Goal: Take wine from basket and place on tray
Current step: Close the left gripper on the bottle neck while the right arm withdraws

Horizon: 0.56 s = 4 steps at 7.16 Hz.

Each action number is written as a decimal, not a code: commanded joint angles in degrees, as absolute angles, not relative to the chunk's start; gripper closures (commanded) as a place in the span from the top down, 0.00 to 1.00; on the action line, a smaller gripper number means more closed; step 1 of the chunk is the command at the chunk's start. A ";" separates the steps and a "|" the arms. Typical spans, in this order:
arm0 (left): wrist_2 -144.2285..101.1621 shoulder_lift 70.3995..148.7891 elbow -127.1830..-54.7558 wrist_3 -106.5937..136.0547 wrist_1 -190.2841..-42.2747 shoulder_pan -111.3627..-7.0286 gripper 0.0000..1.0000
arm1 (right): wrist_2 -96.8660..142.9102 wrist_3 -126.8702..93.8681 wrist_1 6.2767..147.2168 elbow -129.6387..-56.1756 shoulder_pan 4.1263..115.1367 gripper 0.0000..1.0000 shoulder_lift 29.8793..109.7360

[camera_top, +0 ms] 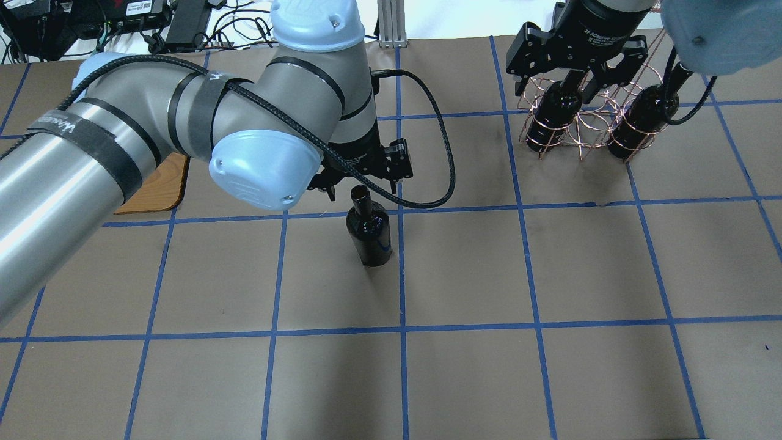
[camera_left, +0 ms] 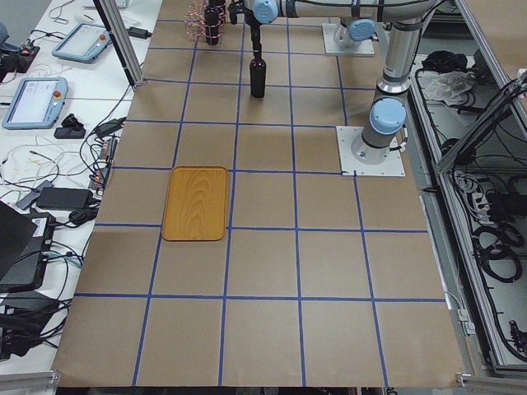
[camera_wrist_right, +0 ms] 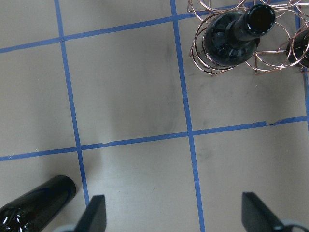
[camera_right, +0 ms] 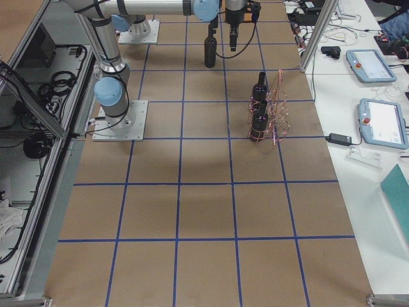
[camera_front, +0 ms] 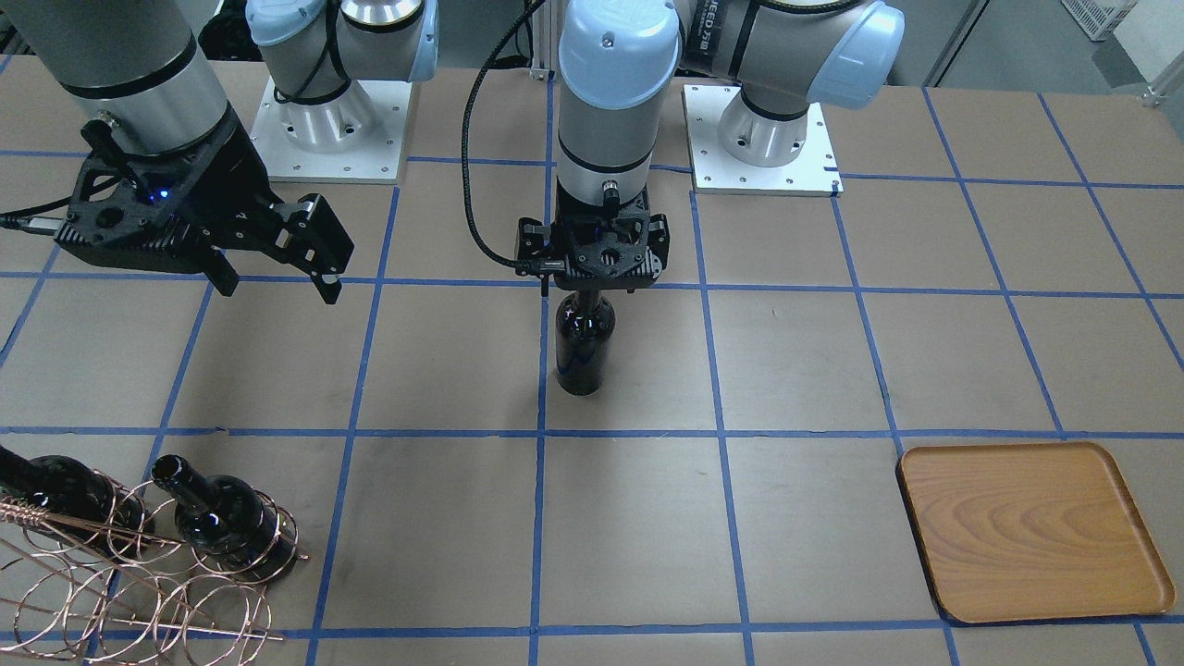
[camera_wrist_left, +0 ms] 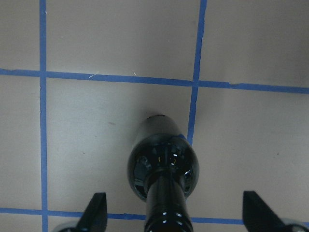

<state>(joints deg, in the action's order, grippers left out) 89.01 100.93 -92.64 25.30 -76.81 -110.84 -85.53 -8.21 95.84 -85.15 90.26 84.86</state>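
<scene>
Left wrist-mounted view shows wine [camera_wrist_left: 161,154] standing upright inside the wide-spread left claw [camera_wrist_left: 174,198].

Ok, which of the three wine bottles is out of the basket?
The bottle standing upright on the table, its neck between the open left gripper fingers; the other two sit in the basket.

Blue-taped table [camera_front: 444,361], upright wine [camera_front: 583,347], basket [camera_front: 120,564], tray [camera_front: 1027,532]

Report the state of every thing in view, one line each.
standing wine bottle: upright on the table, outside the basket.
left gripper: open, fingers either side of its neck, not touching.
right gripper: open, holding nothing.
other two bottles: held in the basket's rings.
tray: no bottle on it.
</scene>
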 commanded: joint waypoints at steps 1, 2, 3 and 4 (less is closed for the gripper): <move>89.38 100.81 -92.99 24.97 -76.82 -111.09 1.00 | -85.61 -7.91 96.24 -86.48 90.26 1.00 84.81; 89.65 100.29 -93.08 23.83 -76.82 -111.01 0.99 | -85.87 -7.91 95.54 -86.57 90.35 1.00 84.81; 89.74 100.28 -93.08 22.17 -76.82 -111.01 0.92 | -85.96 -7.91 95.19 -86.66 90.35 1.00 85.16; 89.91 100.63 -93.16 23.19 -76.99 -111.01 0.91 | -86.13 -8.00 95.10 -86.75 90.18 1.00 85.08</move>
<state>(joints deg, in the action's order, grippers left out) 89.71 100.46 -93.08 23.09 -76.86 -111.02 -85.94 -7.93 95.34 -86.61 90.30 85.03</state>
